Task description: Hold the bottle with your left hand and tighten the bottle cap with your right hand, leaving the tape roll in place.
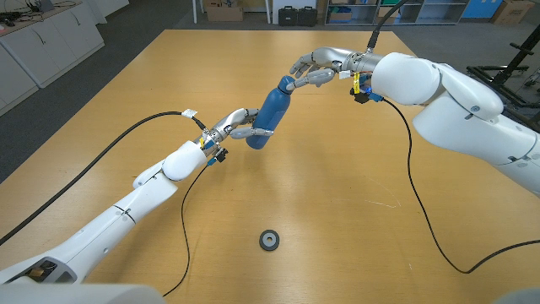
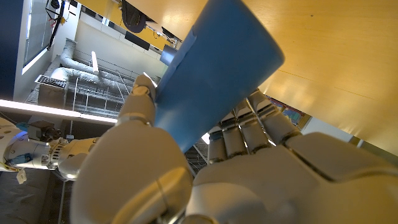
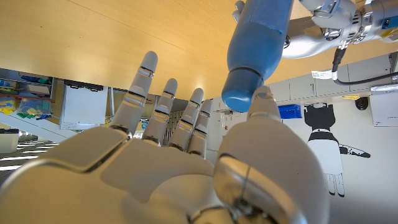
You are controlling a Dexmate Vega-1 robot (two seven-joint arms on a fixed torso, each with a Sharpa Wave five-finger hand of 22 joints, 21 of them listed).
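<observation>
From the lower left of the head view the left arm reaches up toward the middle of the wooden counter [image 1: 337,194], a black cable [image 1: 110,152] trailing off it toward the left edge. The left hand [image 1: 236,125] grips the lower end of the blue bottle [image 1: 270,111], just left of the frame's centre. In the left wrist view that hand [image 2: 205,168] has its thumb on one side of the bottle's body [image 2: 217,68] and its fingers [image 2: 249,127] on the other, so the bottle is clearly clamped between them.

The bottle is lifted off the counter and tilted, its base low and to the left, its neck rising up and to the right. At the top sits the blue bottle cap [image 1: 287,84], a little above centre.

The right hand [image 1: 316,67] comes in from the upper right and meets the cap. In the right wrist view the thumb tip [image 3: 261,96] touches the cap [image 3: 242,98], while the other fingers [image 3: 168,106] stand spread and apart from it; whether it truly pinches the cap, I cannot tell.

The tape roll [image 1: 269,240] lies flat on the counter in the lower middle of the head view, well apart from both hands.
</observation>
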